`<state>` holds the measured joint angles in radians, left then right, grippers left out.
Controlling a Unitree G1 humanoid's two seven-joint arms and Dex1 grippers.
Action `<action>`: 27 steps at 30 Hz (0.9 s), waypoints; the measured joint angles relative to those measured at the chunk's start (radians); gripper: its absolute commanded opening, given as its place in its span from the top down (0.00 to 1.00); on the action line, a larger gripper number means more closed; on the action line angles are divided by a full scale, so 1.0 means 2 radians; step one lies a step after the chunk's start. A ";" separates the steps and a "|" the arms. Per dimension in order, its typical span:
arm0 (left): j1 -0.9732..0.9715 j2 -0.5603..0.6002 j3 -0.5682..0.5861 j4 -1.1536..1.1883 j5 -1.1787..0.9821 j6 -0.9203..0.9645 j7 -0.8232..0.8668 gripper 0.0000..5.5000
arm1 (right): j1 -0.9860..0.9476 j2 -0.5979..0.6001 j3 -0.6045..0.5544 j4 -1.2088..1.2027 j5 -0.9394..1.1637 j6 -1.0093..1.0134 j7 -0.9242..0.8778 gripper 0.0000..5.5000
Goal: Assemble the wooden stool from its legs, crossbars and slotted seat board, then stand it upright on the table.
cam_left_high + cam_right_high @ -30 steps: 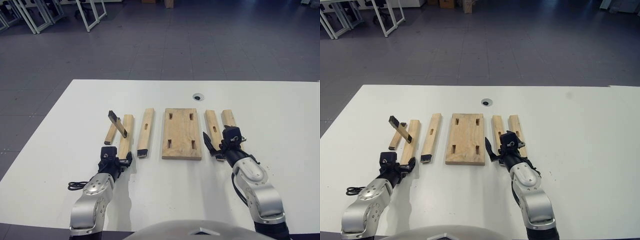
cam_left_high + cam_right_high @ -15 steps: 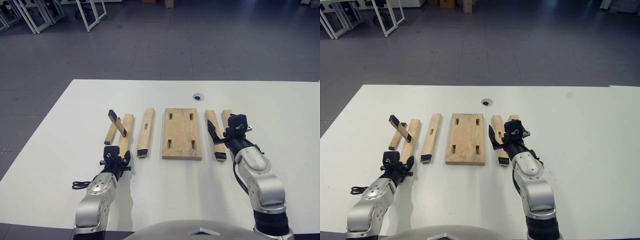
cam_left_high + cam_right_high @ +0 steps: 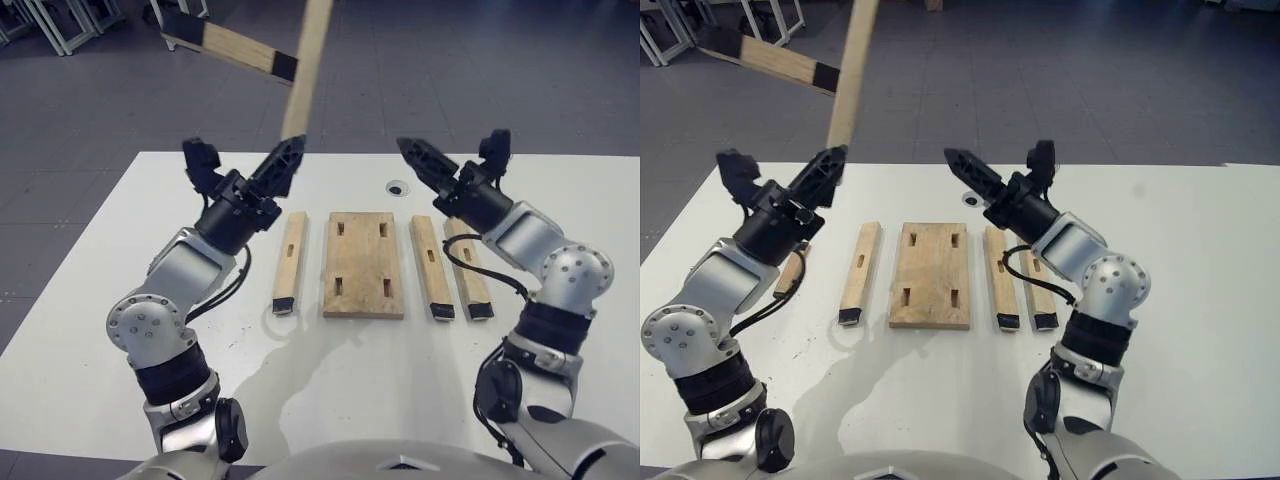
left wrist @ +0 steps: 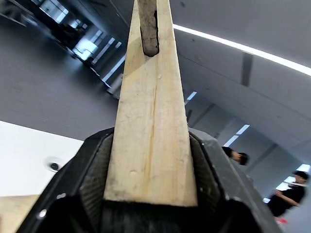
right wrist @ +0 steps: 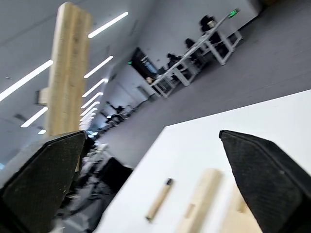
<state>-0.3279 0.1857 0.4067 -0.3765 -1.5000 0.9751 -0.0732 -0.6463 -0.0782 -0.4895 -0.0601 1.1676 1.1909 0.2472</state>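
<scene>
My left gripper (image 3: 287, 152) is raised over the table's far left and is shut on the lower end of a wooden leg (image 3: 308, 60) that points steeply up. A black-tipped crossbar (image 3: 228, 46) sticks sideways through that leg's slot about midway up. In the left wrist view the leg (image 4: 151, 121) sits tight between the pads (image 4: 97, 165). The slotted seat board (image 3: 363, 263) lies flat at mid-table. One leg (image 3: 290, 260) lies left of it, two legs (image 3: 430, 265) (image 3: 467, 268) to its right. My right gripper (image 3: 428, 162) hovers open above the right-hand legs, holding nothing.
A second short crossbar (image 3: 792, 272) lies on the table behind my left forearm. A round cable hole (image 3: 397, 187) sits just beyond the seat board. The white table (image 3: 330, 380) has bare surface along its near side and far right.
The left gripper has lifted the leftmost leg, with the crossbar stuck in it, off the table and high up. The right gripper has risen from the right-hand legs. The camera view has barely shifted.
</scene>
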 measured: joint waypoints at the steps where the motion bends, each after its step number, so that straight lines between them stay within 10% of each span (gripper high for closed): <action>1: -0.001 0.007 -0.008 0.011 -0.029 0.010 -0.011 0.63 | -0.020 -0.001 -0.006 0.018 0.036 0.012 -0.006 0.03; 10: -0.021 0.037 -0.099 0.054 -0.086 0.026 -0.056 0.63 | -0.083 -0.025 0.017 0.102 0.273 0.034 -0.122 0.03; 27: 0.002 0.099 -0.129 0.044 -0.082 0.035 -0.116 0.63 | -0.037 -0.150 0.156 0.076 0.328 0.043 -0.056 0.61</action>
<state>-0.3232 0.3845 0.1480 -0.2893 -1.6640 1.0447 -0.3055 -0.7210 -0.3780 -0.1778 0.0919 1.8229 1.2778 0.1354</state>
